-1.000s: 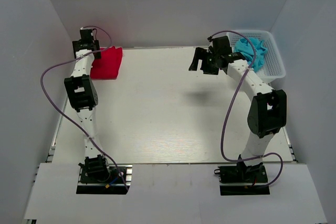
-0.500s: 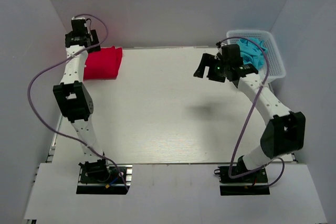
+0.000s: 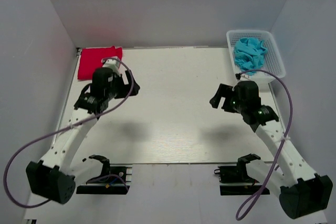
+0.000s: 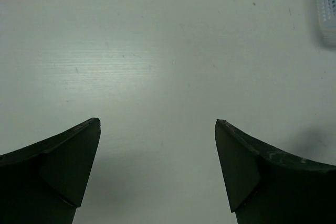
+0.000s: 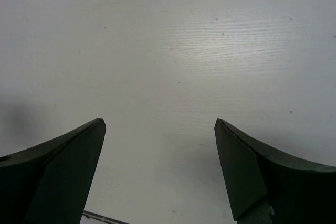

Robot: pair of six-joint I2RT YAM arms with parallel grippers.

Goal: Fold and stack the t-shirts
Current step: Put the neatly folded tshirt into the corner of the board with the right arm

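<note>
Red t-shirt [image 3: 90, 62] at far left; left pincer [image 4: 157, 121] and right pincer [image 5: 159, 120] agape, empty

Illumination bright, even and diffuse, source overhead. In the top view the white table [image 3: 173, 77] carries two soft-edged shadows, one left, one right; focus is sharp throughout, side walls [image 3: 31, 51] shaded grey. Both wrist views show a broad, mild glare patch on the table grain. The left gripper [image 4: 157, 121] fingers [image 4: 58, 171] and right gripper [image 5: 159, 120] fingers [image 5: 52, 177] render near-black, underexposed, little surface detail. The basket [image 4: 328, 3] at the left wrist view's far right edge is blurred.
</note>
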